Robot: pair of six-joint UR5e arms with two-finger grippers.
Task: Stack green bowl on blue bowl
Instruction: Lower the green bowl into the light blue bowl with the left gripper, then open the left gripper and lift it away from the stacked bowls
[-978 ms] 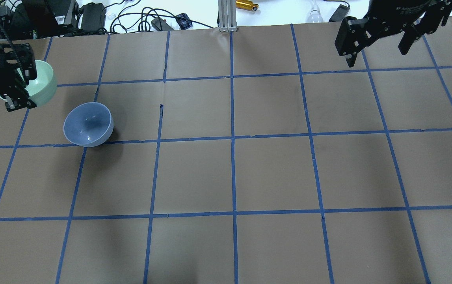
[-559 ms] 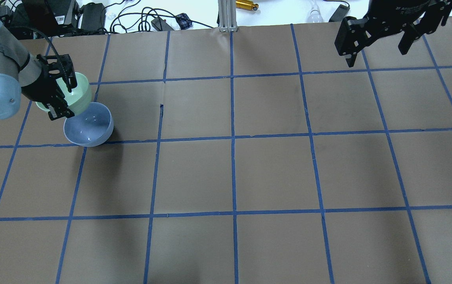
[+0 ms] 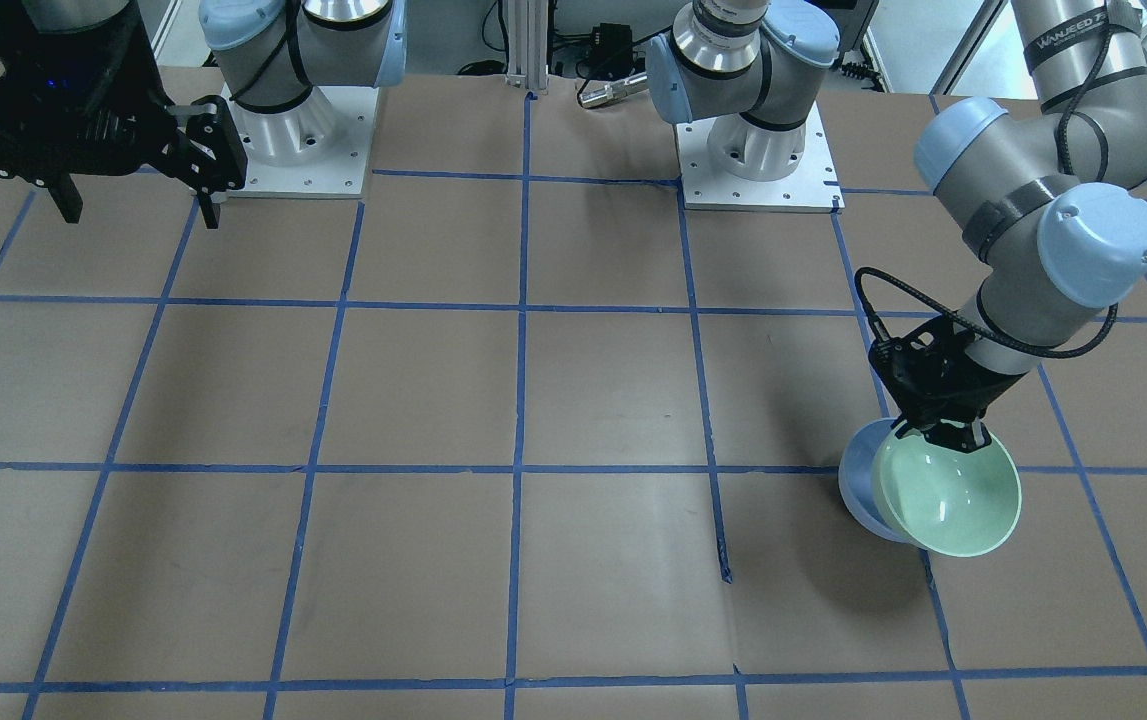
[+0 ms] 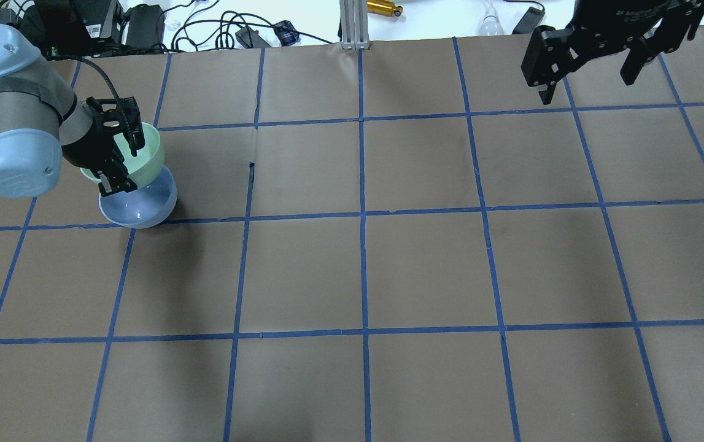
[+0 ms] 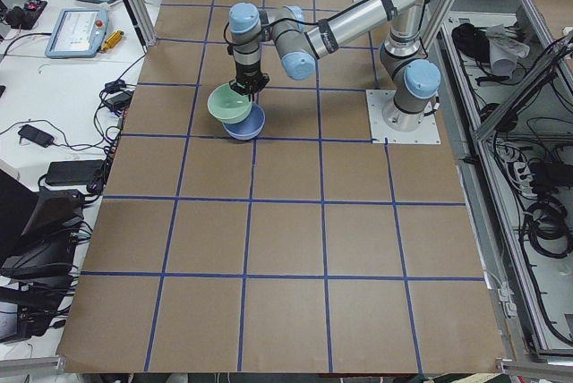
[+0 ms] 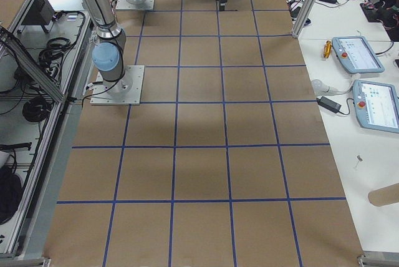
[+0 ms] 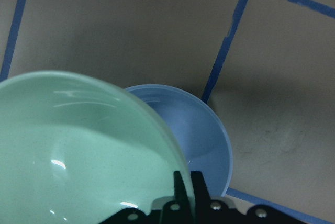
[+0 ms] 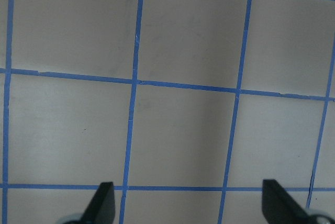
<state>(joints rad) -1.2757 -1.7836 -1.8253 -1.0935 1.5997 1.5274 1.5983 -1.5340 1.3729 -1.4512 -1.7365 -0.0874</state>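
In the front-facing view, the left gripper (image 3: 941,432) is clamped on the rim of the green bowl (image 3: 958,495), which is tilted and sits partly over the blue bowl (image 3: 855,492). Whether the two bowls touch is unclear. Overhead, the right gripper (image 4: 588,86) hangs at the far right, jaws apart and empty. The left wrist view shows a glossy, thin rim. The bowl is probably stiff, slippery and breakable, so a rim pinch suits it, with a gentle lowering.

Brown table (image 4: 425,270) gridded with blue tape (image 4: 364,270), white benches (image 6: 330,155) alongside
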